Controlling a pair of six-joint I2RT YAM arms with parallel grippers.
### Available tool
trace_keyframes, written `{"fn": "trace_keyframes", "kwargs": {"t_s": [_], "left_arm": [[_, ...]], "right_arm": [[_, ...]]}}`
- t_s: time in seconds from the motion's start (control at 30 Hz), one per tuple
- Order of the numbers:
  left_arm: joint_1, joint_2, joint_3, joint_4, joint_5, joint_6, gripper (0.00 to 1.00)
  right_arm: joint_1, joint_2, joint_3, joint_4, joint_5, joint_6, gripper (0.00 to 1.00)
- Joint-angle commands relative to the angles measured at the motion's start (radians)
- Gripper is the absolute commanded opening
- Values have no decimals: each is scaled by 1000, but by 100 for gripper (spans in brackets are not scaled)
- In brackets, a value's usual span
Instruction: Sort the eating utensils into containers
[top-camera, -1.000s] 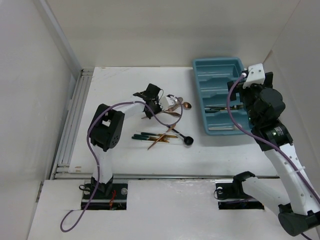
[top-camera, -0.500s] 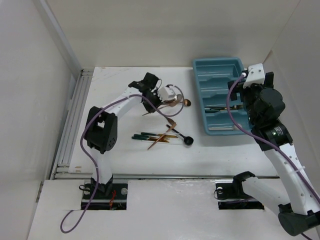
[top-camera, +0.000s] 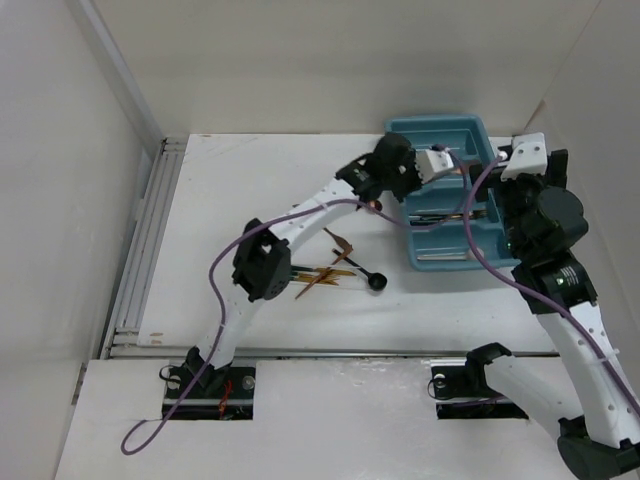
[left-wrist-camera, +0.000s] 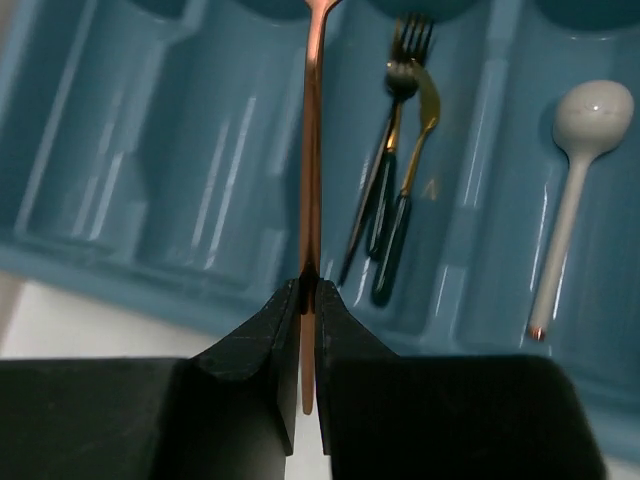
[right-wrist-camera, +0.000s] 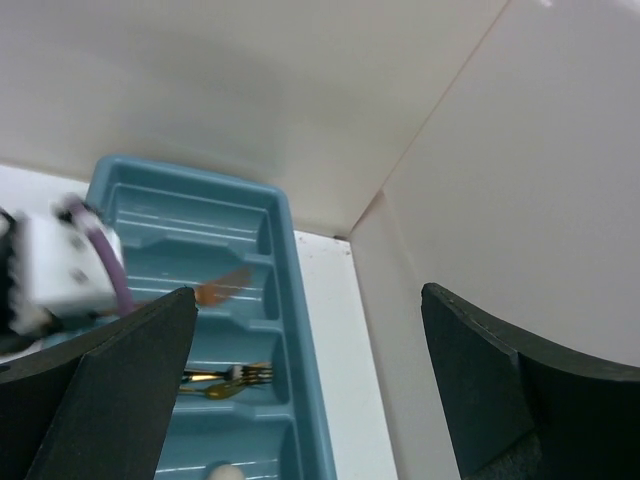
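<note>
A copper utensil (left-wrist-camera: 312, 150) is clamped by its handle in the left gripper (left-wrist-camera: 308, 300) and held out ahead of it over the teal cutlery tray (left-wrist-camera: 150, 200), just left of the forks (left-wrist-camera: 395, 200). Placing is judged to be in hand: lowering into a compartment and release are called for. The right gripper (right-wrist-camera: 308, 300) is spread wide, empty.

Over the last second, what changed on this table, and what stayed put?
The left gripper, jaws shut on a copper utensil, carried it from the pile at mid-table, right and away, and now holds it over the teal tray. The right arm by the tray barely shifted. The black round-headed spoon and the copper sticks beside it lie where they were.
</note>
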Motion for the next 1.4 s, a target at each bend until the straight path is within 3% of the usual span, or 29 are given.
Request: {"fn": "trace_keyframes", "kwargs": {"t_s": [0.0,0.13,0.2,0.23,0.27,0.3,0.37,0.4,0.53,0.7,0.8,0.93,0.97,1.07,1.17,1.23,1.37], "left_arm": [[-34,93,43,230,-58,-89,0],[-63,167,106,282,-119,-129,0],[-72,176,106,293,-119,-139,6],[-72,176,106,293,-130,-139,12],[-72,176,96,293,-130,-139,28],[-72,176,96,293,-142,-139,37],[-72,167,96,293,-159,-139,50],[-72,167,96,283,-183,-151,64],[-63,95,96,226,-193,-175,79],[6,-55,83,48,-141,-229,80],[92,-143,-39,-56,-41,-193,79],[161,-381,-410,-181,-17,-73,70],[161,-426,-588,-161,-44,-73,70],[161,-532,-815,-51,-119,-51,70],[152,-507,-843,38,-177,89,71],[178,-455,-776,26,-161,189,72],[227,-277,-560,-237,-66,511,72]], "right_arm": [[-7,-45,19,62,27,-48,98],[-7,-65,19,50,36,-98,98],[-7,-65,28,38,36,-113,98],[-7,-65,28,26,36,-114,98],[-7,-65,28,26,36,-124,98],[-7,-65,28,16,36,-124,98],[-7,-65,28,16,36,-124,98],[-7,-65,28,16,36,-124,98],[-7,-65,28,16,1,-104,98],[-7,-44,46,16,-79,-69,98],[-7,-31,46,16,-139,-20,99],[-7,7,11,16,-191,70,98],[-7,16,11,16,-202,96,98],[15,52,-12,39,-202,118,98],[24,93,-12,39,-216,118,98],[24,105,-3,39,-248,118,98],[24,115,-3,39,-306,78,99]]}}
